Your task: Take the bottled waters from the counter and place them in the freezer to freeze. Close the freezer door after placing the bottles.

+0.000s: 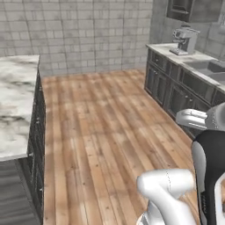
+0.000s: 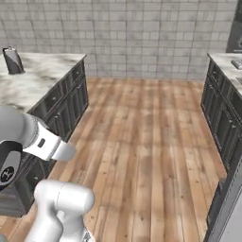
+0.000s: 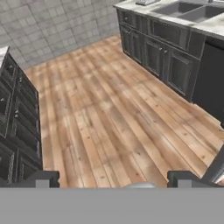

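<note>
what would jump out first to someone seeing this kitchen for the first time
The broad wood plank floor running between two rows of dark cabinets up to a grey tiled wall. Next, the white marble-look counter on the left, and on the right counter a silver coffee machine beside a grey sink. The gripper hangs open over bare floor.

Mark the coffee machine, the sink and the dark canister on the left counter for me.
coffee machine (image 1: pixel 185 41), left base view, on its grey body.
sink (image 3: pixel 183 10), hand view, on the basin floor.
dark canister (image 2: pixel 12 61), right base view, on its side wall.
</note>
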